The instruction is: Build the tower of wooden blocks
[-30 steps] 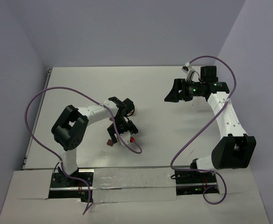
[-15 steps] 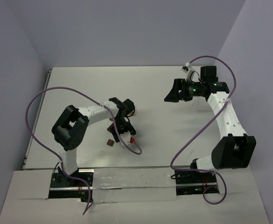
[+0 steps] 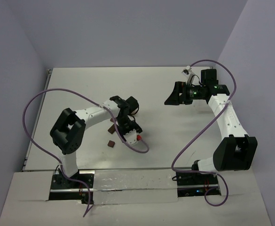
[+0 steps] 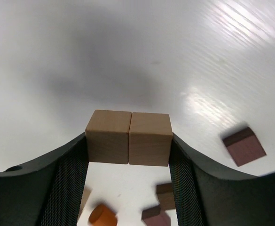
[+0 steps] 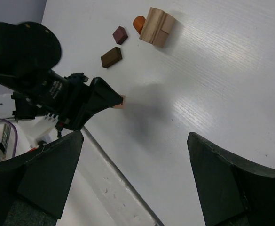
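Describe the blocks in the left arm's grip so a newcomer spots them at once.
Find the left arm over the white table. Between its jaws are two light tan cubes, side by side and touching. Every other block lies loose on that table.

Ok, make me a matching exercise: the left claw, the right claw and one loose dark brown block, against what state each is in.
Column one:
1. left claw
2. right claw
3. dark brown block

Column two:
A. lying loose on the table
B. wide open, nothing in it
C. shut on two tan blocks held side by side

Pairs: 1-C, 2-B, 3-A
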Available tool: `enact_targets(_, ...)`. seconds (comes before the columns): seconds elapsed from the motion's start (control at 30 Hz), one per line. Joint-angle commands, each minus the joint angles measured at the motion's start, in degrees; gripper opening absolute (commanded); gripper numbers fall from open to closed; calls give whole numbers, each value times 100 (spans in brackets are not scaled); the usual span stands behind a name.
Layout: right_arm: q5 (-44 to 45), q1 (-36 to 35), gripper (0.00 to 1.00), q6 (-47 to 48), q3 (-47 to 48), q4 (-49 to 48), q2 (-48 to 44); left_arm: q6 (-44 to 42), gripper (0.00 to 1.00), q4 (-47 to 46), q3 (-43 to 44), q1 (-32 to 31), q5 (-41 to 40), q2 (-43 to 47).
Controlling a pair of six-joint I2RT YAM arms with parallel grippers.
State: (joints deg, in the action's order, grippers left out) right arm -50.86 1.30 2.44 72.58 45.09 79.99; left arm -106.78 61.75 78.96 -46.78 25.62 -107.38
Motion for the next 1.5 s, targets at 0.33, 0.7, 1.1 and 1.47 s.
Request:
enact_targets(0.33, -196, 49, 100, 100, 313, 36, -53, 4423, 0, 802, 3421, 601, -155, -319)
enact_targets(0.7, 53, 63, 100, 216, 548, 182, 105, 4708, 0, 1625, 4930, 1026, -494, -1671)
enact_targets(1.1, 251, 125, 100, 388, 810, 386, 148, 5671, 0, 1306, 5709, 1163, -811, -2585)
enact_targets(1.47, 215, 150, 100, 423, 828, 419, 219, 6536, 0, 801, 5339, 991, -919, -2457)
